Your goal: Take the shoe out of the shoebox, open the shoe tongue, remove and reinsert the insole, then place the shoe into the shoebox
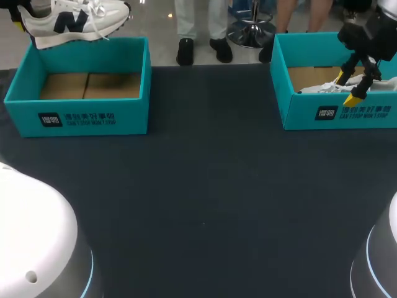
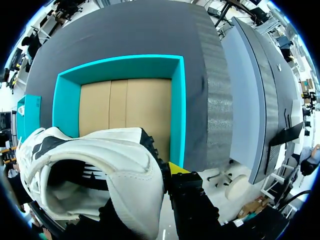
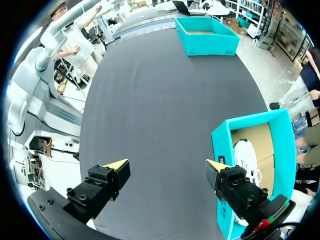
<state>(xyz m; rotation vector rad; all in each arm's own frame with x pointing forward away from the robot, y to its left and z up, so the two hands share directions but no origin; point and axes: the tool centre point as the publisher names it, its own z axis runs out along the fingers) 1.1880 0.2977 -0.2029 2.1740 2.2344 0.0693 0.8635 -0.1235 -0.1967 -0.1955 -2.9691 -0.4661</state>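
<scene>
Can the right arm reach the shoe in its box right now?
Probably yes. The right gripper hangs open above the right shoebox, over its wall; the box is lidless and the white shoe lies uncovered inside. It must shift inward first.

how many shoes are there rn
2. One shoe is held in the air above the left shoebox; the other shoe lies inside the right shoebox, whose near inside is partly hidden.
</scene>
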